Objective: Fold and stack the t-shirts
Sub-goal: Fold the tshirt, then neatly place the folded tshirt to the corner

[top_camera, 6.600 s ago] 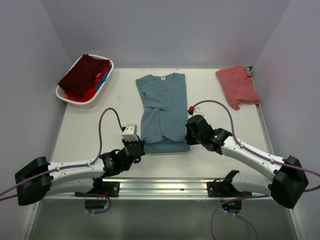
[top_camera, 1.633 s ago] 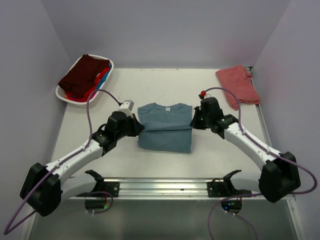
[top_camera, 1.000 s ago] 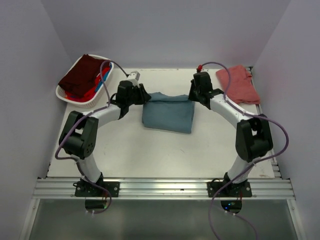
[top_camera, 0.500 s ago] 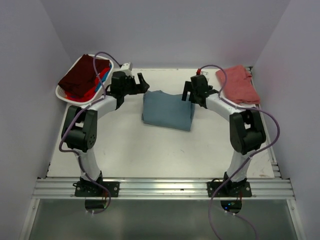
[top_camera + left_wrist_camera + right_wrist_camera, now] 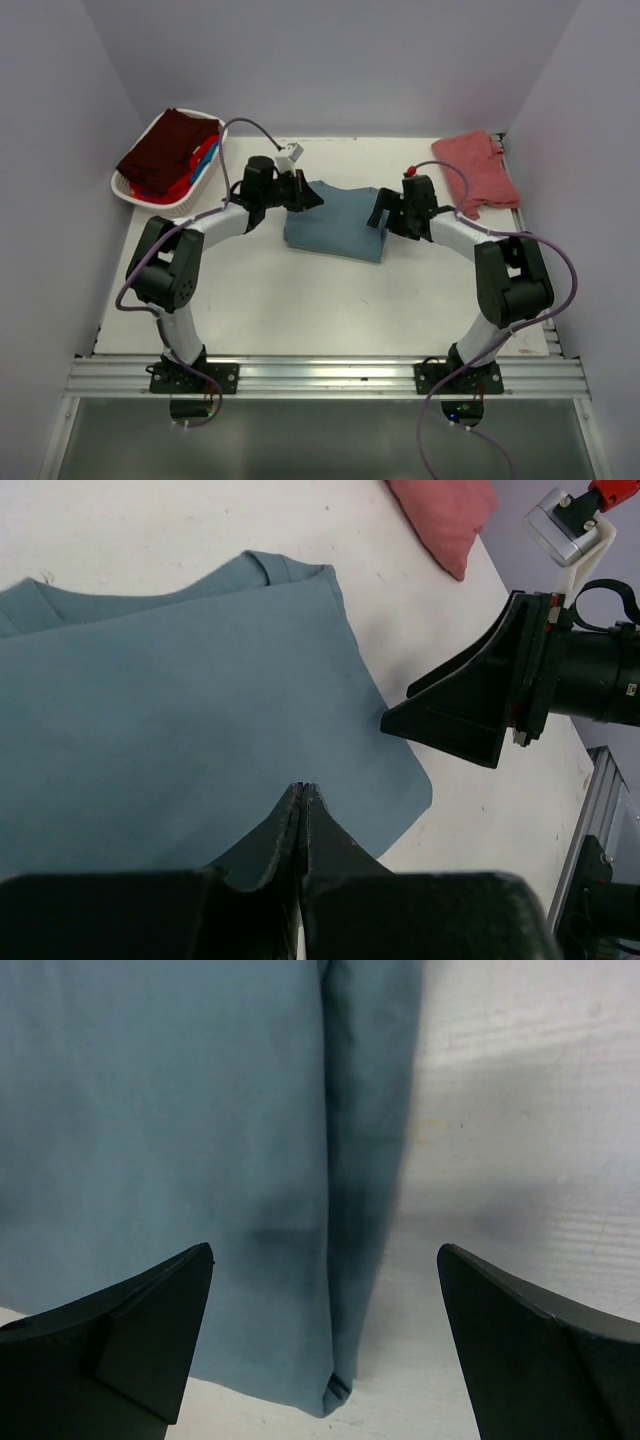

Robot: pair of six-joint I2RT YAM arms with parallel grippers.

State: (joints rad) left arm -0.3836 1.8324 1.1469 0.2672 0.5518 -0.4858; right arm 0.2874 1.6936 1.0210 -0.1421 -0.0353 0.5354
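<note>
The folded teal-blue t-shirt [image 5: 335, 225] lies flat between both tools. The left gripper [image 5: 302, 796], fingers pressed together, sits over the shirt's left part. The right gripper [image 5: 325, 1252], spread wide, stands over its right folded edge. One salmon t-shirt [image 5: 475, 170] lies right of that gripper, apart. Left of the left gripper, one white basket [image 5: 130, 190] holds a maroon t-shirt [image 5: 165, 150] atop blue cloth [image 5: 208, 161] and red cloth [image 5: 184, 186].
</note>
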